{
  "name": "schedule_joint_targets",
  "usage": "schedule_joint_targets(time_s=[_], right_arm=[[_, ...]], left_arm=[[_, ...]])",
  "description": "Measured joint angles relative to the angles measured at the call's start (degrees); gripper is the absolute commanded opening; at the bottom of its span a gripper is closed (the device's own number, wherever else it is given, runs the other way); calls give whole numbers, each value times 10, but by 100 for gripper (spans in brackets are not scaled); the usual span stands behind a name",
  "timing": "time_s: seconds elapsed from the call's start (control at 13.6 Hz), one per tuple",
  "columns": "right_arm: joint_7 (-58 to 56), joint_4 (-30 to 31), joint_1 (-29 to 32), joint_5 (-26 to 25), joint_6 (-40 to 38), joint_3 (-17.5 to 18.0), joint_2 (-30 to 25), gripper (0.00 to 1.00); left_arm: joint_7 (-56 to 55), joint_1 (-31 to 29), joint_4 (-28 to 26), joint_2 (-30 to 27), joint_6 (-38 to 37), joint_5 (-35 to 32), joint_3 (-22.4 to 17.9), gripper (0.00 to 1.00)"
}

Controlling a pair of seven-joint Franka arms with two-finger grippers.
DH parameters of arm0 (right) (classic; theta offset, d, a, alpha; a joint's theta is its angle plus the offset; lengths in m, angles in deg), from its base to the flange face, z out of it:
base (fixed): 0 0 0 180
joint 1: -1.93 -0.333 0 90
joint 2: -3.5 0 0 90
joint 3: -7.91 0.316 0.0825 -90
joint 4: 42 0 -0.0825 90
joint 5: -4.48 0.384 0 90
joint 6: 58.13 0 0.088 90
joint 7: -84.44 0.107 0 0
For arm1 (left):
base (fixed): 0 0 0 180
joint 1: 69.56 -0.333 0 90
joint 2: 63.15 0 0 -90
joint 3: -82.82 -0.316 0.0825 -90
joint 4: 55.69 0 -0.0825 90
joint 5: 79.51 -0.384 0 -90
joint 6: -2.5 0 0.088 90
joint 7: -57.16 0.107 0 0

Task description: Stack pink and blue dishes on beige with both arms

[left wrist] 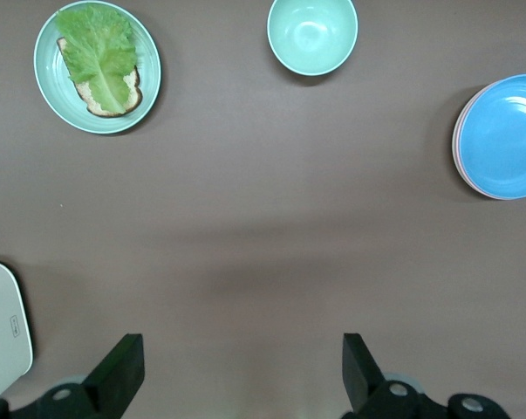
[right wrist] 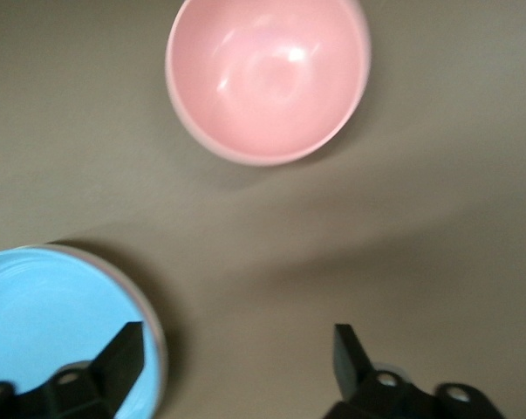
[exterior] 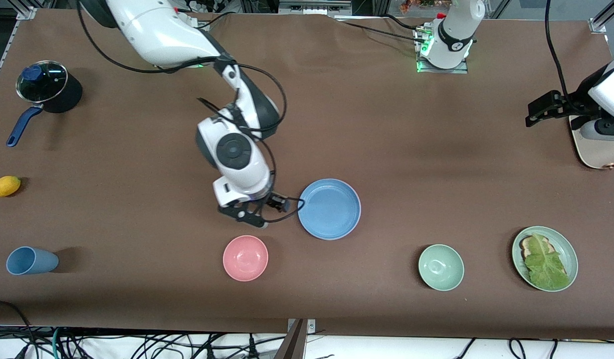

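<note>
A: Where are the dishes?

B: Blue plate (exterior: 329, 209) sits mid-table, between the two arms' ends, farther from the front camera than the pink bowl (exterior: 245, 258). In the left wrist view a thin pale pink edge shows under its rim, so it looks stacked on something. I can't make out a beige plate as such; it may be at the bottom, hidden.

A: Grippers?

B: Right gripper (exterior: 257, 212) is well above the table, just beside the blue plate's rim on the right arm's side. Its fingers (right wrist: 123, 358) are spread wide with nothing between them; one overlaps the plate's edge in its own wrist view. Left gripper (left wrist: 241, 371) is up over bare table (exterior: 436, 149) near the toaster (exterior: 593, 149), jaws apart and empty. That arm waits.

A: How would the plate handle?

B: My guess: stiff, light, matte but smooth, so it could slide on the plate below. It may chip if dropped. Too flat to span; pinch the raised rim, one finger inside, one outside.

A: Anything else about?

B: Green bowl (exterior: 441, 267) and a lettuce plate (exterior: 545, 258) toward the left arm's end. Pot (exterior: 48, 88), blue cup (exterior: 31, 261) and a yellow fruit (exterior: 5, 186) toward the right arm's end.
</note>
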Motion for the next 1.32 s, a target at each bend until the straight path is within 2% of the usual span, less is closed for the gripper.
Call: schedule_joint_targets(time_s=[0.22,0.37,0.66,0.88,1.03,1.32], right_arm=[[-92,29,63,0,-59,-1,-50,100],[-169,69,109,2,-66,-2,-90,100],[-259,155,169,15,-86,-5,-204,100],[-310,189,173,28,-153,-33,-298,100],[-351,198,173,40,-177,-58,-339,100],[-439,188,174,50,-217,-106,-356,100]], left_arm=[[-3,0,-1,-1,-3,1,-2,100],[-3,-2,-1,0,-3,1,-3,100],[-3,-4,-2,2,-3,1,-4,100],[-3,-4,-2,6,-3,1,-4,100],[-3,-4,-3,7,-3,1,-4,100],[-2,-4,-3,7,-3,1,-4,100]])
